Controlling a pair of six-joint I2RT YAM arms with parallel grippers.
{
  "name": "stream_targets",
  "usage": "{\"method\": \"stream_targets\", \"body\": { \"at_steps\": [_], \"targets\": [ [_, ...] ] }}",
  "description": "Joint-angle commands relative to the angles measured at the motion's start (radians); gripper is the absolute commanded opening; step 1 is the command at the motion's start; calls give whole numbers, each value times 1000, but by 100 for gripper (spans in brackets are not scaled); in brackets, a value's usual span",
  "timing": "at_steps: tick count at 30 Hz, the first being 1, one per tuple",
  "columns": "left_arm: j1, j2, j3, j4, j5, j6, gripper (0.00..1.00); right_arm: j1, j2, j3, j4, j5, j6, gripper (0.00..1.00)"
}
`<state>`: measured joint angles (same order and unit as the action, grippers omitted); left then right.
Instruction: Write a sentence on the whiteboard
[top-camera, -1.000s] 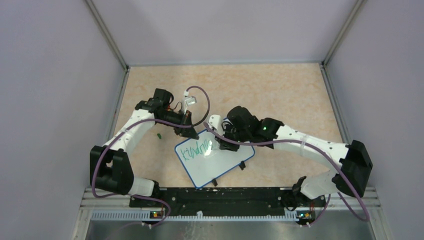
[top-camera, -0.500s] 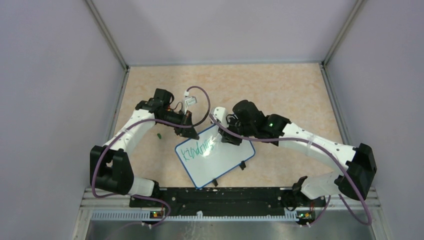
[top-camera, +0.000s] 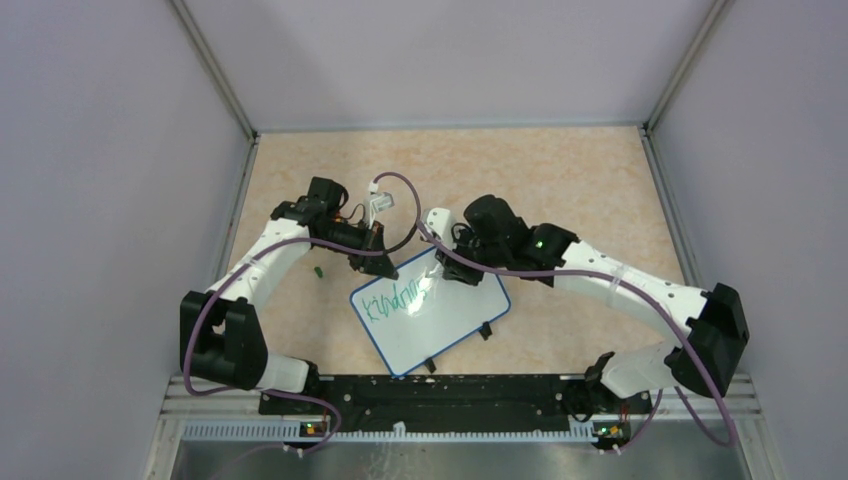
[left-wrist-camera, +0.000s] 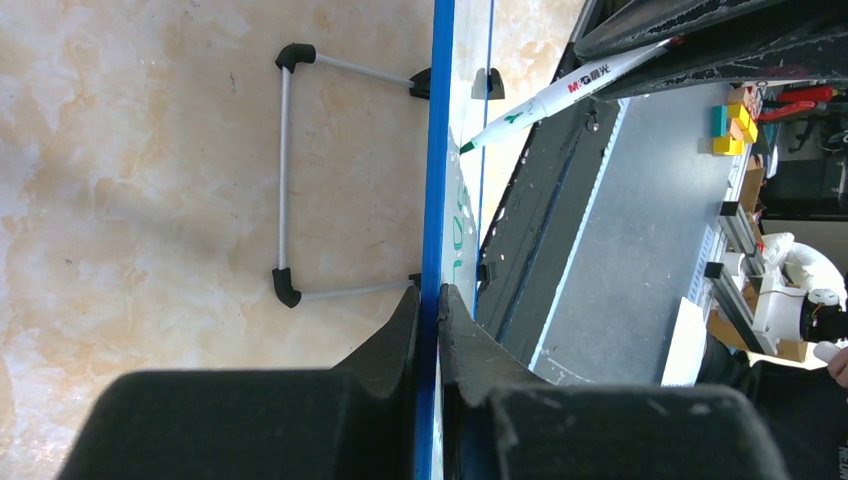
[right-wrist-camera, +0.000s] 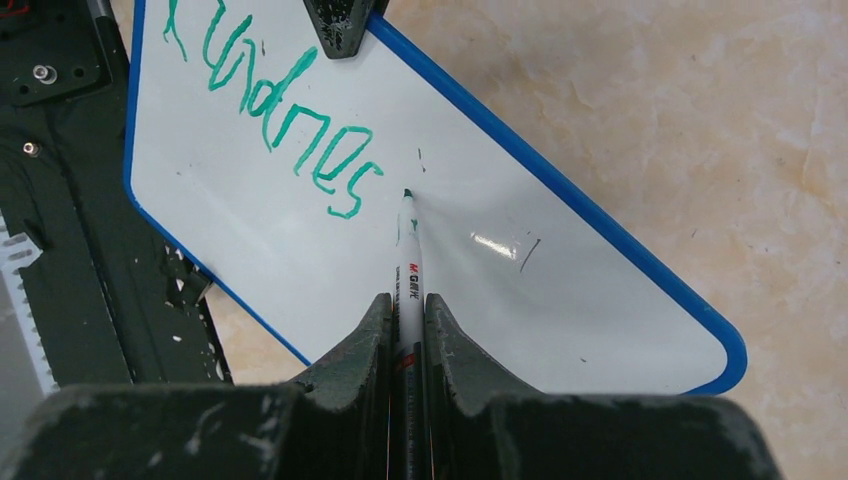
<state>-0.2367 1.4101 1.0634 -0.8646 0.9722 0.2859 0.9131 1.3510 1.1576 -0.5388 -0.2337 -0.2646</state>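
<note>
The right gripper (right-wrist-camera: 405, 308), shut tight on the pen (right-wrist-camera: 409, 255), has slid right; its tip sits just past the writing (right-wrist-camera: 280, 130), "kindnes". The left gripper (left-wrist-camera: 428, 300) pinches the rim of the board (top-camera: 450, 322), mid-table (top-camera: 580, 180). 1 word nearly done.

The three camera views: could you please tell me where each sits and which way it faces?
Top external: above and behind, looking down at the whiteboard; both arms show.
Left wrist: along the left claw, shut on the whiteboard's blue edge.
Right wrist: down the right claw, shut on the marker.
Both wrist views share whiteboard and marker.
</note>
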Motion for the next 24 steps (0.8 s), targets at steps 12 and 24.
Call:
{"method": "stream_targets", "body": {
  "at_steps": [12, 24],
  "targets": [
    [-24, 21, -22, -7, -84, 4, 0, 11, 4, 7, -5, -29, -33, 0],
    [-24, 26, -22, -7, -86, 2, 0, -2, -32, -28, -37, 7, -66, 0]
  ]
}}
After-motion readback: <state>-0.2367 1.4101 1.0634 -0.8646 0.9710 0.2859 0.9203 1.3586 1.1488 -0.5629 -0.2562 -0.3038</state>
